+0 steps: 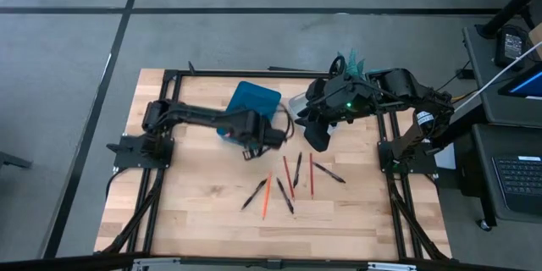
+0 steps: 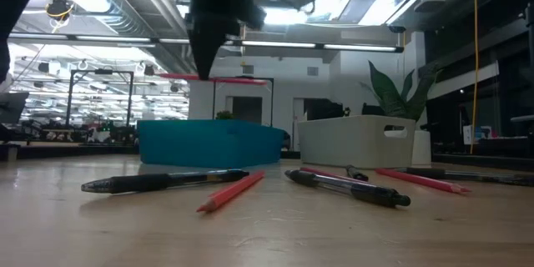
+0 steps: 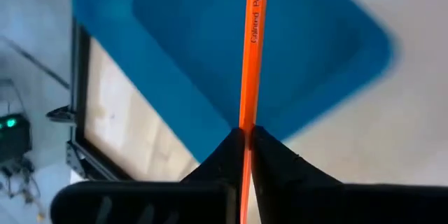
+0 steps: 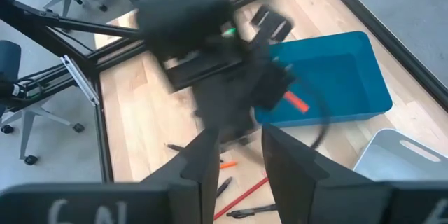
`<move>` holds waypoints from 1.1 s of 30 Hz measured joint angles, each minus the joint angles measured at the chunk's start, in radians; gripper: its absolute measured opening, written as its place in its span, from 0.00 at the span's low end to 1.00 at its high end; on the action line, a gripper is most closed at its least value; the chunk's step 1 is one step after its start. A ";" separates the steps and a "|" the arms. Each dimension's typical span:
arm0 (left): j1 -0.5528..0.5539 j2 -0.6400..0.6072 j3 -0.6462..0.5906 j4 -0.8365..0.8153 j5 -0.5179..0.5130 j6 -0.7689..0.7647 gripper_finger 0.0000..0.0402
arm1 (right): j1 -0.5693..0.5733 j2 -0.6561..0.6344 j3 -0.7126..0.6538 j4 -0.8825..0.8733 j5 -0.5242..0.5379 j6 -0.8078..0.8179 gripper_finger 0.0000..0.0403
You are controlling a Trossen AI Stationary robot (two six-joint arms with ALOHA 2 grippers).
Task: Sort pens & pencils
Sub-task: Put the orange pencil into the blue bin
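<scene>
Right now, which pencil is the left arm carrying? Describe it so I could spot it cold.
Find the blue bin at the back of the table. The left gripper hovers at its near edge, shut on an orange pencil. Unlike the pencils lying loose on the wood, this one is airborne.

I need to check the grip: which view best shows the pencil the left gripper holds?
The left wrist view: the pencil is clamped between the left gripper fingers, over the blue bin. Low view shows it level in the air; right wrist, one end; high view hides it.

Left arm (image 4: 210, 56) — blurred; white bin (image 4: 413, 161) edge-cut
</scene>
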 joint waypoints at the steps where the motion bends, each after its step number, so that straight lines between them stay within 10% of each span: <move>1: 0.026 0.000 -0.002 0.003 -0.001 0.016 0.04 | 0.002 0.000 0.000 -0.004 0.000 0.001 0.27; 14: 0.245 0.000 -0.003 0.151 0.060 0.099 0.04 | 0.004 0.000 0.000 -0.010 -0.001 -0.019 0.27; 33: 0.287 0.001 -0.174 0.282 0.150 0.079 0.04 | -0.002 0.000 0.000 -0.009 0.000 -0.030 0.27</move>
